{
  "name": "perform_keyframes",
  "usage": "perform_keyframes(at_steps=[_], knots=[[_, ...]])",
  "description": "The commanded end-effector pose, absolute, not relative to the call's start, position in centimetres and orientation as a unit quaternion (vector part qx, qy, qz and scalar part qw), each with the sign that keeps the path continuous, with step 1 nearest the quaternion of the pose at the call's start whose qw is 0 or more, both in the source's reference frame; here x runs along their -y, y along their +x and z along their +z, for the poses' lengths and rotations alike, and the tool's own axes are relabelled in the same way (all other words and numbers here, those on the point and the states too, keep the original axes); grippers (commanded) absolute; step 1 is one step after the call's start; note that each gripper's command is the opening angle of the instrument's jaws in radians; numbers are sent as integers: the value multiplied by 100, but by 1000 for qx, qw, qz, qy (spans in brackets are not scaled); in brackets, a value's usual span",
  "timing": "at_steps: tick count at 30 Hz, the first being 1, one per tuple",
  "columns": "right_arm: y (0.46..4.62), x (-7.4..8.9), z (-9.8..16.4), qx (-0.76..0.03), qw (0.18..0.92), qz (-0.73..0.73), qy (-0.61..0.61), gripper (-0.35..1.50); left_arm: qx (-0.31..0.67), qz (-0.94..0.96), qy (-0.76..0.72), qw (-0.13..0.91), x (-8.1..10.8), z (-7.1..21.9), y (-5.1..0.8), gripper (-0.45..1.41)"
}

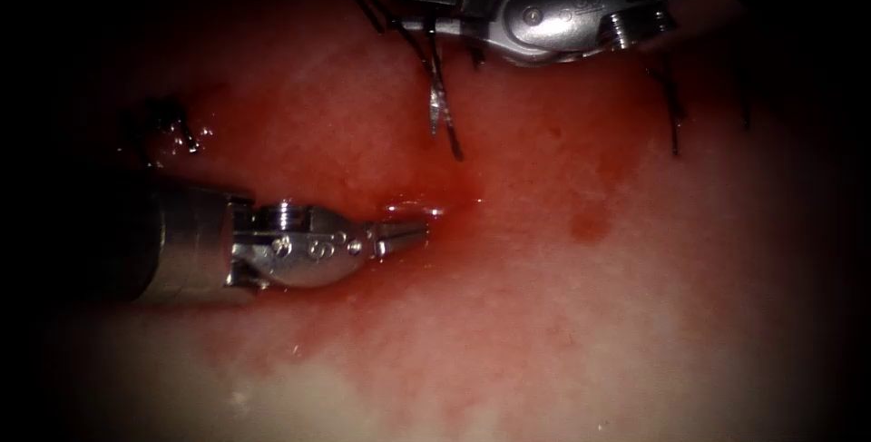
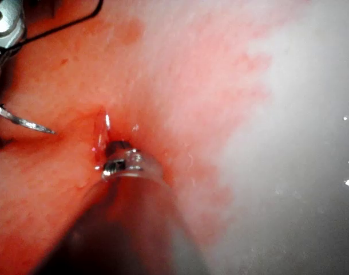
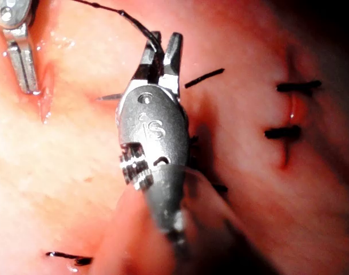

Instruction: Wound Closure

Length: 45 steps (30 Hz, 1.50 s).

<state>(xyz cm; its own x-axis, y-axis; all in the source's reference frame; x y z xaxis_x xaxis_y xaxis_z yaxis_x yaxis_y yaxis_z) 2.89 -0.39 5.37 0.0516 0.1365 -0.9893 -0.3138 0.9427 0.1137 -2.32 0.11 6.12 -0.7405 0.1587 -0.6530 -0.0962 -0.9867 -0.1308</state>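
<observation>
My right tool (image 1: 422,8) reaches in over the far part of the tissue (image 1: 562,315), jaws parted, with the curved needle's dark thread between them. The needle hangs free above the tissue with its tip pointing down toward the cut (image 1: 458,199). The needle's tip (image 3: 107,97) peeks out beside the right tool (image 3: 160,52), and dark thread (image 3: 120,14) leads away from the jaws. My left tool (image 1: 406,230) lies low on the left of the cut, jaws together and holding nothing, tips pressed against the wet tissue edge. Its tip (image 2: 112,150) sits by a small raised fold, the needle (image 2: 27,121) beyond it.
Finished dark stitches (image 1: 676,120) cross the cut to the right, under the right tool's shaft, as do two more stitches (image 3: 297,86). A knot of cut thread ends (image 1: 172,129) lies at the far left. Red fluid (image 1: 590,224) stains the tissue around the cut.
</observation>
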Motion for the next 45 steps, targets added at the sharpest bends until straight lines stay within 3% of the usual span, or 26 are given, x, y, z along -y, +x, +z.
perform_keyframes(at_steps=[1, 23, 45], knots=[[300, 49, 544, -672, 722, 153, -65, -35, 50, 931, -355, 69, -4, 609, -238, 7], [300, 136, 547, -669, 731, 25, -130, -35, 61, 927, -361, 82, -19, 563, -226, 4], [296, 192, 591, -623, 780, 18, -58, -35, 60, 927, -357, 99, -18, 574, -206, -6]])
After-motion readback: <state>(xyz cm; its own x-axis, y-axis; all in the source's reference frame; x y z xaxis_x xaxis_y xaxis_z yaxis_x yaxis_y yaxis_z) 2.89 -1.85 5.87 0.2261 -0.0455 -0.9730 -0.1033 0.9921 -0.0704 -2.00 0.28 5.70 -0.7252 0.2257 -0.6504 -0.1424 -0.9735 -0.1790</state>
